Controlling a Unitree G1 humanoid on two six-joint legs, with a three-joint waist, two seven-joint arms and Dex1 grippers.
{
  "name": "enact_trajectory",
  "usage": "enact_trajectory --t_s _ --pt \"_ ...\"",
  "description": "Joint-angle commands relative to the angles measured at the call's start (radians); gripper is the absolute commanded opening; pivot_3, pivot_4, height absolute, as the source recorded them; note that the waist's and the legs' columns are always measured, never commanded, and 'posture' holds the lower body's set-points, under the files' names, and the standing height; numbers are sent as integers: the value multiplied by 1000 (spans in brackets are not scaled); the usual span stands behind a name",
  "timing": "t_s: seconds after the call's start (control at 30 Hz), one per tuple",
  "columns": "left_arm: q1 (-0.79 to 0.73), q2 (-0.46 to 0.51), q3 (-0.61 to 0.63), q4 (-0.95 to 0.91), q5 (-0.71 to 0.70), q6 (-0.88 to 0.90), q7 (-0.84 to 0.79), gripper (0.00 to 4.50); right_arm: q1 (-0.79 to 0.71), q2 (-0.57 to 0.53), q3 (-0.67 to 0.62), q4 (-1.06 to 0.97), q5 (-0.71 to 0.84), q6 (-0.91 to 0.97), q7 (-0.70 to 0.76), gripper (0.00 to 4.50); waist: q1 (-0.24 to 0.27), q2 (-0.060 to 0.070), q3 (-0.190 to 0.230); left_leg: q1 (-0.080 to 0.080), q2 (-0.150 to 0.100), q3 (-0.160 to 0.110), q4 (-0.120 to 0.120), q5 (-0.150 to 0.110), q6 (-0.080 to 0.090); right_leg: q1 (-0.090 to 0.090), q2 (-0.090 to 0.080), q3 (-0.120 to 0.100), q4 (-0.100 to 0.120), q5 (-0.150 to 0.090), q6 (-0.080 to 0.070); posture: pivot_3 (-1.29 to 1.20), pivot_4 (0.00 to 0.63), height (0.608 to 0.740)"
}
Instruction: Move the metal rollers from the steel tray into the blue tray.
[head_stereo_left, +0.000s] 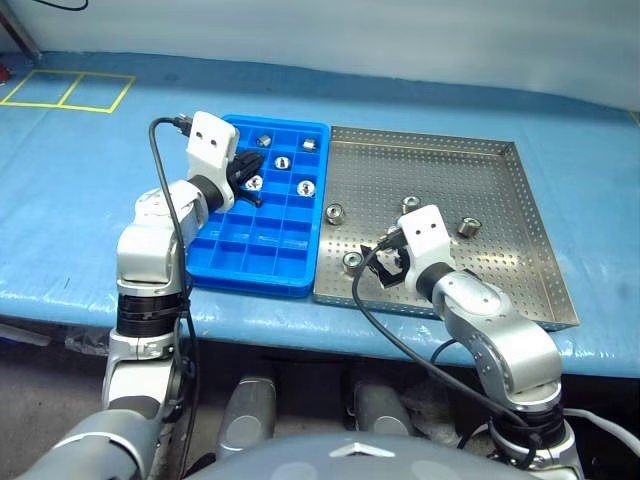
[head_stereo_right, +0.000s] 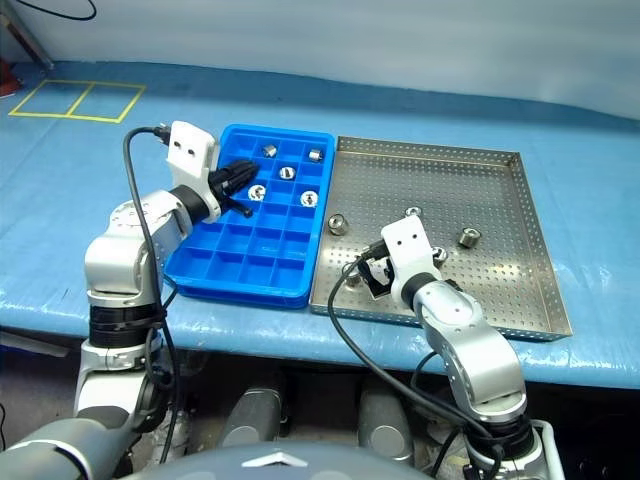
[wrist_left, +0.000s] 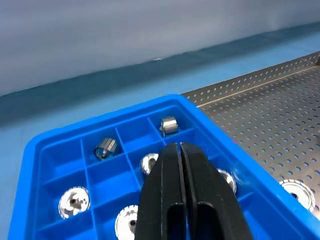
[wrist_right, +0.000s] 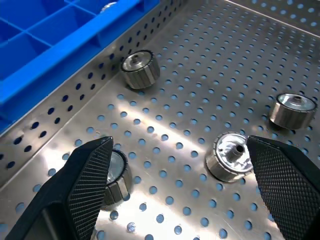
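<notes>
The blue tray (head_stereo_left: 262, 281) holds several metal rollers (head_stereo_left: 306, 187) in its far compartments. My left gripper (head_stereo_left: 250, 178) hovers over those compartments, fingers (wrist_left: 170, 170) pressed together with nothing between them. Right of it lies the steel tray (head_stereo_left: 440, 160), with several rollers (head_stereo_left: 335, 212) loose near its middle and left side. My right gripper (wrist_right: 179, 145) is low over the steel tray's near left part and stands open. One roller (wrist_right: 230, 156) lies just inside one of its fingertips, and another roller (wrist_right: 116, 175) sits partly behind the other fingertip. Neither is gripped.
Both trays sit side by side on a blue-covered table (head_stereo_left: 80, 200), close to its front edge. Yellow tape squares (head_stereo_left: 68, 90) mark the far left. Black cables (head_stereo_left: 160, 180) loop off both wrists. The far right half of the steel tray is bare.
</notes>
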Motion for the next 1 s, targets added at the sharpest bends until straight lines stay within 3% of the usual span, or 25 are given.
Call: enact_trajectory --t_s 0.03,0.33,0.57,0.67,1.0 --pt "-93 10 -62 11 -36 -23 -52 1557 -23 -9 0 -6 -2 -22 10 4500 8 -1 0 0 -1 0 0 0 0 0 0 0 0 0 0 80 150 740" --pt "-414 -19 -354 559 41 -299 -372 4485 16 21 -18 -43 -18 -26 -23 4500 -3 -1 1 -2 -1 1 0 1 1 -1 -1 1 -1 0 0 -35 150 740" --pt "-622 -97 -521 998 200 -488 -510 4485 78 59 -32 -84 -35 -35 -67 4500 -43 -1 1 -3 -1 2 -1 0 2 -3 -1 1 -1 1 1 -126 150 740" --pt "-686 -145 -527 1121 240 -560 -497 4485 102 75 -33 -97 -43 -41 -84 4500 -59 -1 1 -4 -1 1 -1 0 2 -4 -1 1 -1 1 1 -154 150 740" --pt "-723 -293 -482 1240 257 -659 -511 4485 151 101 -47 -136 -63 -53 -116 4500 -94 -2 1 -4 -1 2 -1 0 2 -4 -1 2 -1 1 1 -213 150 740"
